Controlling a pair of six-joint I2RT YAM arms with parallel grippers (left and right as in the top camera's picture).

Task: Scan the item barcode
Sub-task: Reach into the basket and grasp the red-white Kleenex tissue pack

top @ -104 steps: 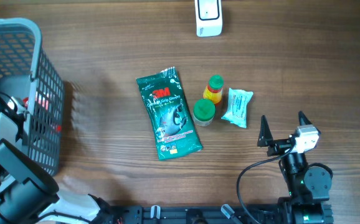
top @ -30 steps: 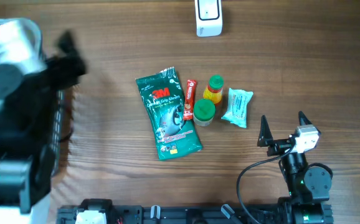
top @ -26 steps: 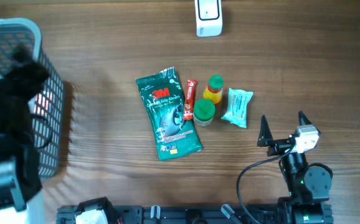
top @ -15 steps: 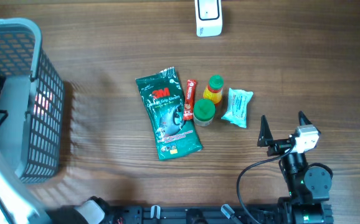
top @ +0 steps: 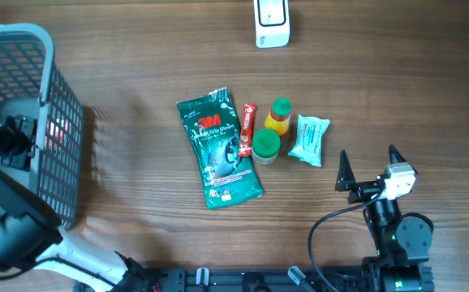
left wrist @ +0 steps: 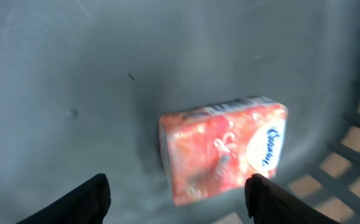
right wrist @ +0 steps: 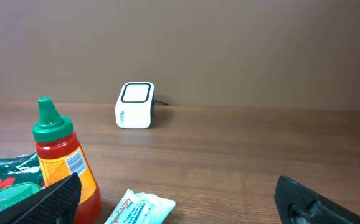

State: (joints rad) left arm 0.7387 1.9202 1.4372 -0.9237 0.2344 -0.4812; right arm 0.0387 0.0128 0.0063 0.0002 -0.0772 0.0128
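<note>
1. Inside the basket (top: 64,138), the left end effector (left wrist: 177,186) is hovering released over the tissue pack (left wrist: 223,146), which is lying on the basket floor.
2. Over the counter (top: 137,65), the right end effector (top: 368,154) is sitting released.

Overhead looked straight down on table (top: 137,49), basket (top: 60,105) at left edge. Left wrist sat close inside basket, facing tissue pack (left wrist: 223,146) on its floor. Right wrist looked low across table toward scanner (right wrist: 135,104); overhead shared scanner, sauce bottle (right wrist: 58,158).

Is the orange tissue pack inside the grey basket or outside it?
Inside. In the left wrist view the tissue pack lies flat on the floor of the basket, with the mesh wall beside it.
</note>
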